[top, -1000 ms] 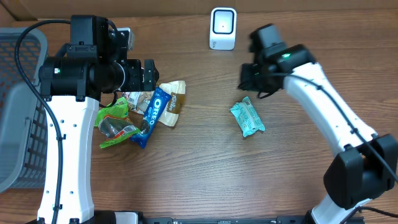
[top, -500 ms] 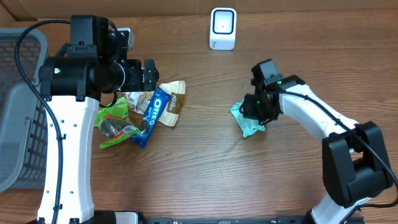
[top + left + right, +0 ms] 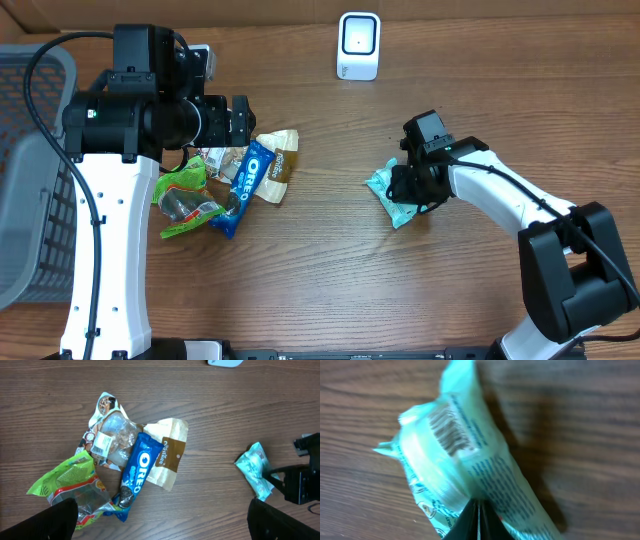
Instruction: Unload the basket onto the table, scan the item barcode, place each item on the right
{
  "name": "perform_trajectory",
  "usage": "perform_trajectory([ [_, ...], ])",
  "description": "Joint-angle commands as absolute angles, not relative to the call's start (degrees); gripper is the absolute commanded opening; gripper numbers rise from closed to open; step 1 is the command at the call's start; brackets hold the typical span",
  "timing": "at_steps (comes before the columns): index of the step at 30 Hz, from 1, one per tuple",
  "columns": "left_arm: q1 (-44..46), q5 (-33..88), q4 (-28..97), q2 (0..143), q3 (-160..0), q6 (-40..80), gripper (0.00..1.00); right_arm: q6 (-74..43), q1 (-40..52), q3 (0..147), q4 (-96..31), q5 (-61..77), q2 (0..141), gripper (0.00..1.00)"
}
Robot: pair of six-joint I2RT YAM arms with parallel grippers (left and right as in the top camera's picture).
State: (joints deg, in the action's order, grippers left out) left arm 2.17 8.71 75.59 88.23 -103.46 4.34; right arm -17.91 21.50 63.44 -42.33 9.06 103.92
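Wooden table [image 3: 300, 280], teal packet touched by the right arm.
The right gripper [image 3: 412, 187] is shut empty, its tips against the top of the teal packet [image 3: 385, 186], which lies on the wood just beside it on the side towards the table's middle, long axis slanting from far-left to near-right. Its barcode [image 3: 447, 430] faces up (plain in the wrist view). The scanner [image 3: 359, 45] stands at the far edge, well apart, so the carry likely runs away and slightly left. The left gripper [image 3: 240, 120] hangs spread wide over the snack pile [image 3: 235, 180], farther off.
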Motion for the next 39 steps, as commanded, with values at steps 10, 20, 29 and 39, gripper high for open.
perform_trajectory([
  [10,2.2,8.4,75.6,88.4,-103.2,4.9,1.00,-17.8,18.2,60.7,-50.5,-5.8,106.2,0.29],
  [20,2.2,8.4,75.6,88.4,-103.2,4.9,1.00,-14.7,6.8,72.8,-57.2,14.0,105.6,0.39],
  [29,2.2,8.4,75.6,88.4,-103.2,4.9,1.00,-13.7,-1.5,73.5,-61.5,24.5,100.6,0.40],
  [39,2.2,8.4,75.6,88.4,-103.2,4.9,1.00,-20.0,-6.7,62.2,-59.9,23.7,91.6,0.46],
])
